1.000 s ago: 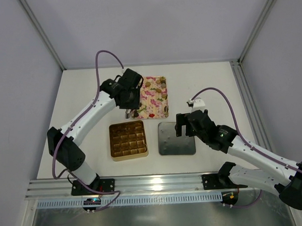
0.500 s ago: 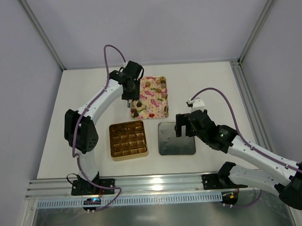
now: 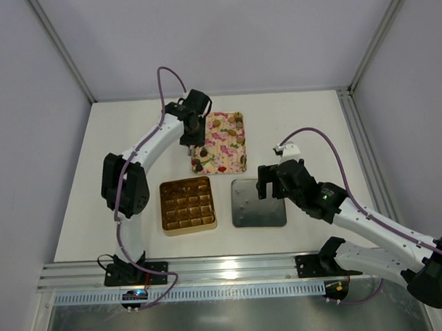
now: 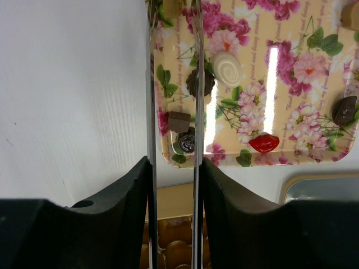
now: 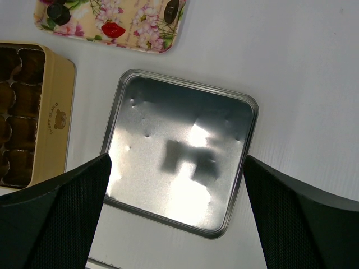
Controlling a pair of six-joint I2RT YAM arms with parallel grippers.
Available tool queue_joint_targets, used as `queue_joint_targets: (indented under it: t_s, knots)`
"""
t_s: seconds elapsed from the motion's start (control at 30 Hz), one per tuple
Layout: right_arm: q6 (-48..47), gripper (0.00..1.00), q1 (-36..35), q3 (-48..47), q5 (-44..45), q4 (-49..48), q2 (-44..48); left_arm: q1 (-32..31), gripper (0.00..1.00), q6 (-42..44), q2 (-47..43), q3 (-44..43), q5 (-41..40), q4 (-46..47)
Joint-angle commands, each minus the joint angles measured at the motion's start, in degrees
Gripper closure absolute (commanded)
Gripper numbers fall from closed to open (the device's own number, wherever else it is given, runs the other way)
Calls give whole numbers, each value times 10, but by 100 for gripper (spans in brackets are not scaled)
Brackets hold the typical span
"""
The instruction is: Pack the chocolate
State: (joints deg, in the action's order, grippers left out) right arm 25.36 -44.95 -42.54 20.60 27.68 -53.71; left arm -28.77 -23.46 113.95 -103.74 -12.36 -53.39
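One floral tray (image 3: pixel 228 146), upturned lid (image 3: pixel 258 203) beside box (image 3: pixel 188 228)

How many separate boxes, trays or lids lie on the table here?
3. A gold square box holding a dark-brown compartment insert sits near-left; a silver square metal lid lies inside-up just to its right; a pink-floral rectangular tray lies behind them. None looks hidden.
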Motion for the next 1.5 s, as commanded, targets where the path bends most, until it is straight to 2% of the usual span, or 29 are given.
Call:
queue_joint_targets:
  t_s: [0.0, 0.13, 0.73, 1.07, 1.47]
  knots:
    - [-11, 0, 4, -11, 0, -23, -7, 3, 60, 9, 8, -28, 4, 22]
    - [-13, 0, 7, -9, -2, -26, -10, 4, 60, 8, 14, -34, 4, 21]
    - [-15, 0, 13, -11, -8, -25, -13, 6, 73, 5, 7, -39, 4, 7]
    - [-14, 0, 16, -10, -5, -25, -14, 5, 75, -6, -47, -42, 22, -29]
    - [-8, 0, 18, 1, -7, -27, -8, 0, 76, -25, -184, 68, 71, -32]
